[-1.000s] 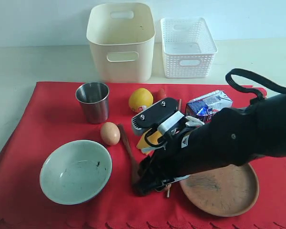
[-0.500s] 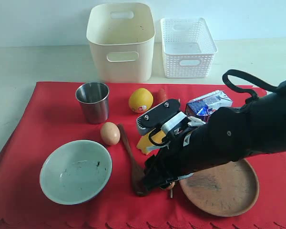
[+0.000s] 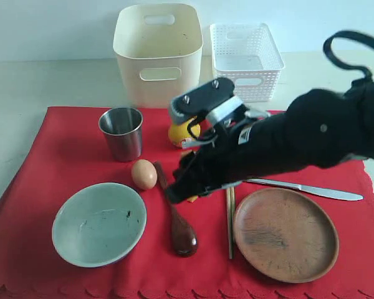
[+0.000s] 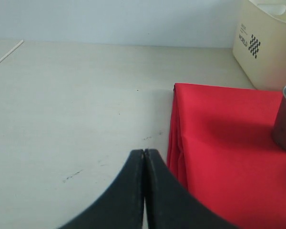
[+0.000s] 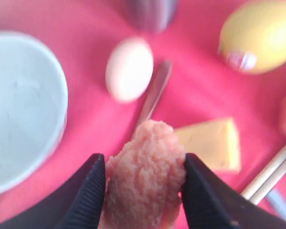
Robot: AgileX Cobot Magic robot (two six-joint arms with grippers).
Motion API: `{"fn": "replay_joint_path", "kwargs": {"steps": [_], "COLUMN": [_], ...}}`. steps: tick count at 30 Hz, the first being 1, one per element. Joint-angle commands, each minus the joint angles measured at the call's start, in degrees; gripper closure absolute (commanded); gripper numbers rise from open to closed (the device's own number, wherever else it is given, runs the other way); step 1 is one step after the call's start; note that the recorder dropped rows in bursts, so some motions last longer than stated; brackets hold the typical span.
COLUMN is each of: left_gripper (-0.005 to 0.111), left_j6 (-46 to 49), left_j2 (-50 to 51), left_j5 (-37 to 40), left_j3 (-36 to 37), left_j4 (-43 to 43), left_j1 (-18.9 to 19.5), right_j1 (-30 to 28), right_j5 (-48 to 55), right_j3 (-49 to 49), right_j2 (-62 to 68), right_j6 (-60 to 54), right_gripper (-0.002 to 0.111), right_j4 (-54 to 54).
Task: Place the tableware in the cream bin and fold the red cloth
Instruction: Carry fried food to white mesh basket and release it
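Nearest: bowl (image 3: 98,223), spoon (image 3: 177,227), chopsticks (image 3: 229,218) and plate (image 3: 285,233) lie on the red cloth (image 3: 62,156), none binned; knife (image 3: 311,189) just behind the plate. Right pincer (image 5: 143,160) clenched on a pink grainy lump (image 5: 145,186), food by the look, above the spoon handle and cheese wedge (image 5: 209,143). Judged step: clear it off, likely to the white basket (image 3: 246,62), not the cream bin (image 3: 157,75); squeeze lightly, carry high over lemon (image 5: 257,36) and cup (image 3: 121,132). Right arm reaches in from the right, wrist raised, pincer angled down toward the bowl. Left pincer (image 4: 144,191) clenched, empty, well above the counter (image 4: 76,105) beside the cloth's edge.
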Motion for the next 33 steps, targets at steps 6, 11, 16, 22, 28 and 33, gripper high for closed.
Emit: {"fn": "replay_joint_path", "kwargs": {"steps": [6,11,16,22,28,33], "left_gripper": [0.106,0.106,0.106,0.106,0.106,0.106], "left_j6": [0.0,0.0,0.0,0.0,0.0,0.0], "left_j2": [0.5,0.5,0.5,0.5,0.5,0.5], "left_j5": [-0.4,-0.4,-0.4,-0.4,-0.4,-0.4], "left_j3": [0.0,0.0,0.0,0.0,0.0,0.0], "left_j4": [-0.3,-0.3,-0.3,-0.3,-0.3,-0.3], "left_j1": [-0.1,-0.1,-0.1,-0.1,-0.1,-0.1], "right_j1": [-13.5,-19.5,-24.3,-28.2,-29.0,-29.0], "right_j5": [-0.3,-7.2,-9.4,-9.4,-9.0,-8.6], "right_j3": [-9.1,-14.8,-24.2,-37.1,-46.9,-51.4], "right_j2": [-0.8,5.2,15.8,27.3,34.6,38.3], "right_j6": [0.2,-0.7,-0.7,0.2,0.2,0.2], "right_gripper": [0.108,0.108,0.108,0.108,0.105,0.087], "right_j4": [-3.8,-5.1,-5.1,-4.8,-4.8,-4.8]}}
